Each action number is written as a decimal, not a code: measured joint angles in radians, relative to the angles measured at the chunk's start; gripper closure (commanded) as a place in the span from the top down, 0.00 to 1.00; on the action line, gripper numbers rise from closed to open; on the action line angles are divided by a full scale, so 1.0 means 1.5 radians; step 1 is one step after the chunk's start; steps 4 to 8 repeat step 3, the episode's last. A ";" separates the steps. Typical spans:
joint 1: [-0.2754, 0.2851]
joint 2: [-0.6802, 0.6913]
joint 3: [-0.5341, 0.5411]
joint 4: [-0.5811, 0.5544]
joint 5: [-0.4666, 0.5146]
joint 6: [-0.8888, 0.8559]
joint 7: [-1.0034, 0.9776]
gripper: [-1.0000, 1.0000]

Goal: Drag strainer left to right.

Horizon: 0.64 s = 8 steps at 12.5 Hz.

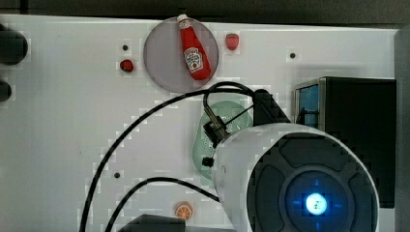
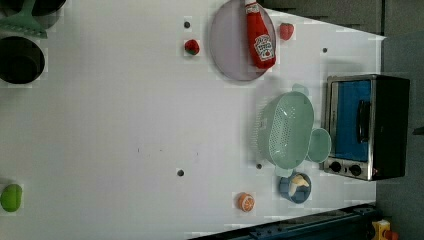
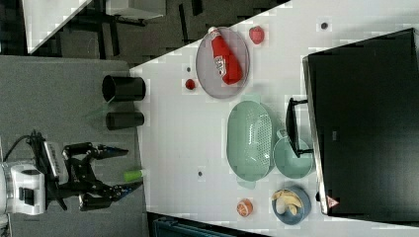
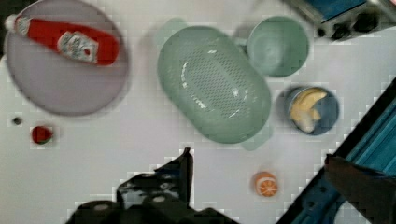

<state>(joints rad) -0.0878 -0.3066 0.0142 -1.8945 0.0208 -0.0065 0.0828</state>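
my gripper [image 3: 129, 168] hung spread wide, well apart from the strainer [image 3: 251, 140]. the strainer lay on the table [image 2: 125, 125], touching the mug [image 3: 293, 158], near the oven [image 3: 365, 123].

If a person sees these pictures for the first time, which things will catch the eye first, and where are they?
The red ketchup bottle lies on a round grey plate at the far edge of the white table. Below it in the left view sits the pale mint-green oval plastic strainer, touching a smaller mint-green mug beside the black toaster oven. In the right view the open gripper hangs well off the table.
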 measured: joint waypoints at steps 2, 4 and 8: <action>0.003 0.006 0.006 -0.008 -0.018 0.007 -0.005 1.00; 0.004 0.013 0.006 -0.011 -0.018 0.000 -0.011 1.00; 0.004 0.013 0.006 -0.011 -0.018 0.000 -0.011 1.00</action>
